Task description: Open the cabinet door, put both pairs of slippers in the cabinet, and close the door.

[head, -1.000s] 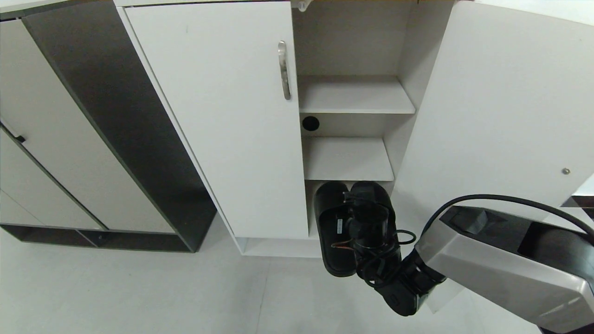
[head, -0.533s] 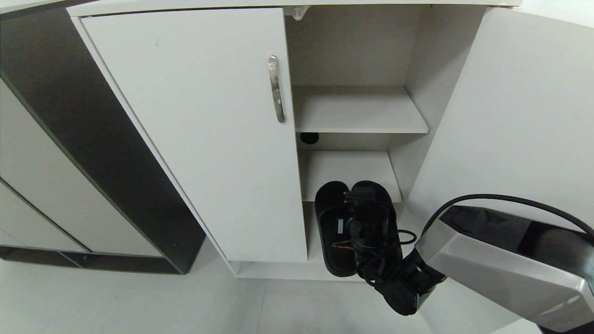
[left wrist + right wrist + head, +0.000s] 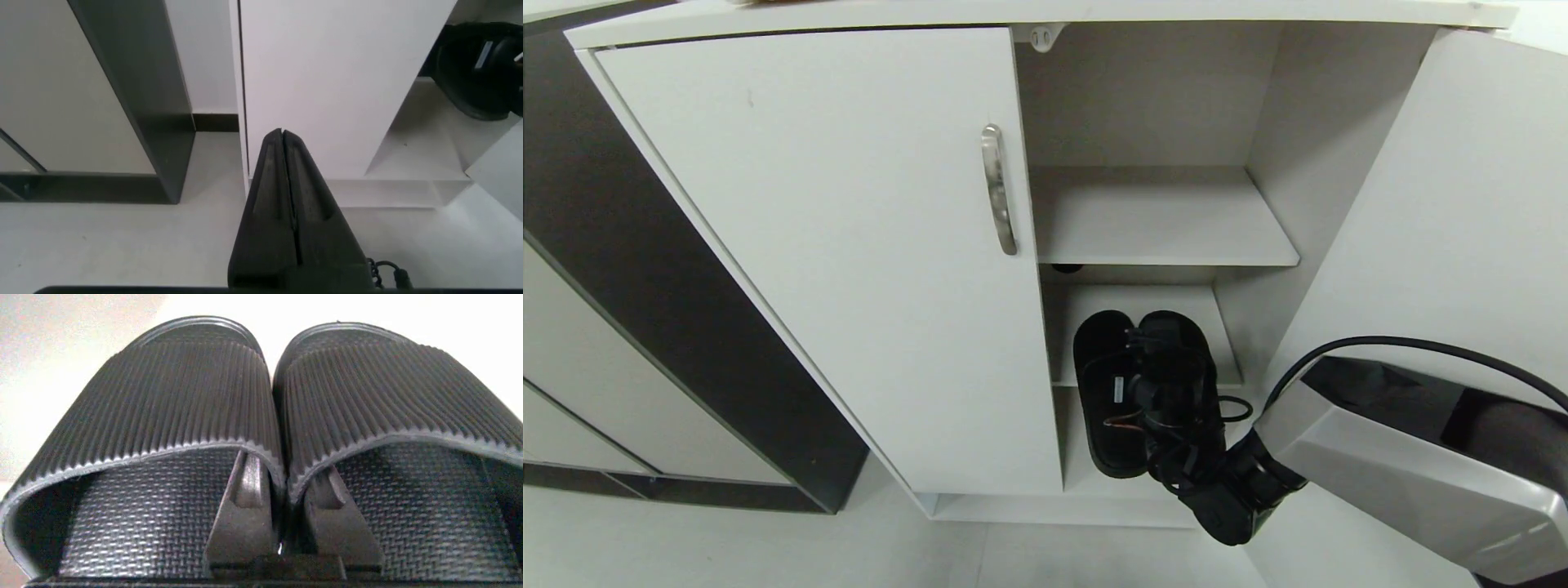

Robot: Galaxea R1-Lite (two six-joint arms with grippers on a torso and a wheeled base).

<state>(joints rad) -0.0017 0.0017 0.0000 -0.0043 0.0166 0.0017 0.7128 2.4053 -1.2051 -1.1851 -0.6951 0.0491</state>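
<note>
R gripper (image 3: 1168,388) pinches black slippers (image 3: 1104,359) by their adjoining sides, held at open cabinet (image 3: 1160,220) mouth, before lower shelves; L gripper (image 3: 283,147) pressed together, empty; step: stowing pair; next: ease inside, set down, release.

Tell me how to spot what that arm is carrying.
Find the white cabinet with its right door open. Before its lower shelves, the right gripper holds a pair of black slippers side by side. Their ribbed black straps stand out against the white shelves.
</note>
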